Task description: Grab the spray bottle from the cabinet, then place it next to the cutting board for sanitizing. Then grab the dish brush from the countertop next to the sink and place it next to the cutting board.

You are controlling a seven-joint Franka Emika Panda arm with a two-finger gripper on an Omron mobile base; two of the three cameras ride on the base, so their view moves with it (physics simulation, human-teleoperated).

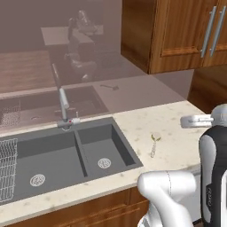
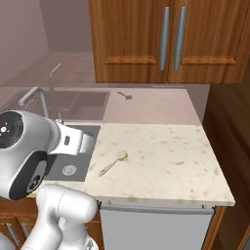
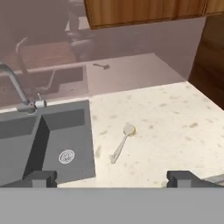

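Note:
The dish brush (image 3: 121, 145), pale cream with a thin handle and a small round head, lies flat on the beige speckled countertop (image 3: 166, 127) just right of the sink (image 3: 57, 140). It also lies there in both base views, dish brush (image 1: 154, 146) and dish brush (image 2: 112, 164). My gripper (image 3: 113, 178) hovers open above the counter's front part, with the brush ahead of it and nothing between the fingertips. The cabinet (image 2: 161, 39) above has both doors closed. The spray bottle and the cutting board are out of view.
A slim steel faucet (image 1: 63, 106) stands behind the double-basin sink (image 1: 66, 159), and a wire rack (image 1: 6, 168) sits in its left basin. A glossy backsplash mirrors the room. A tall wooden panel (image 2: 229, 122) bounds the counter on the right.

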